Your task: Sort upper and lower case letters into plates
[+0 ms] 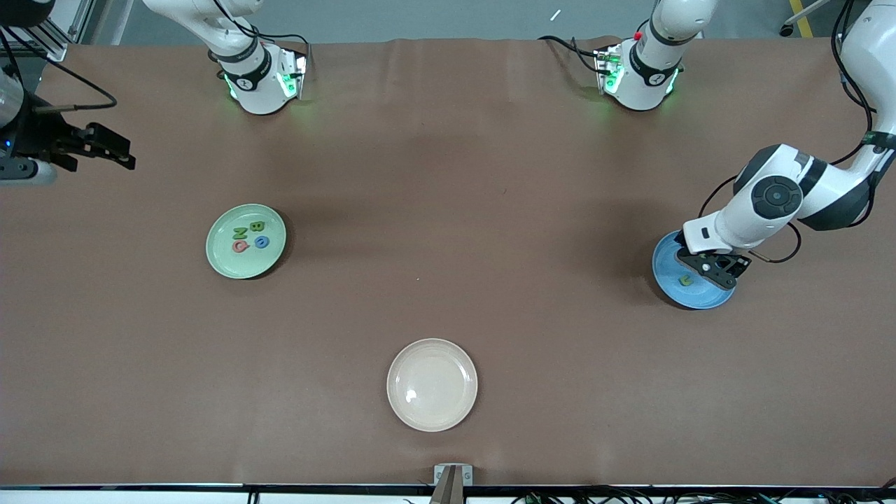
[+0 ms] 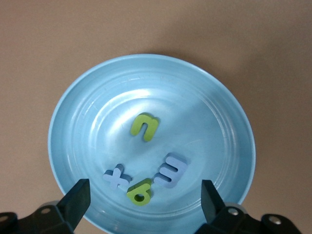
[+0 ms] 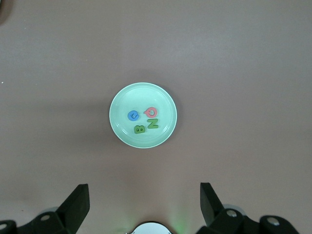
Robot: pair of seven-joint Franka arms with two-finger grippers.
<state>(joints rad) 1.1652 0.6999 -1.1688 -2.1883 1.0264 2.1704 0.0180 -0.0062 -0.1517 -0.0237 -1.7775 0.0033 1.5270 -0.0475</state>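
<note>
Your left gripper (image 1: 714,269), jaws spread wide and empty, hangs low over the blue plate (image 2: 234,122) at frame right, four letters (image 2: 144,126) inside. Lift straight, or you'll nudge it. Right gripper (image 1: 105,150) waits open, upper left; mint plate (image 1: 222,260) holds four.

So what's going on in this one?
Two arms are sorting letter pieces into plates, and it looks nearly done. The mint plate toward the right arm's end holds four letters; the blue plate toward the left arm's end holds four more. The left end effector hangs open and empty just over the blue plate. The right end effector waits open, high over the table edge. The cream plate, nearest the front camera, has nothing in it.
</note>
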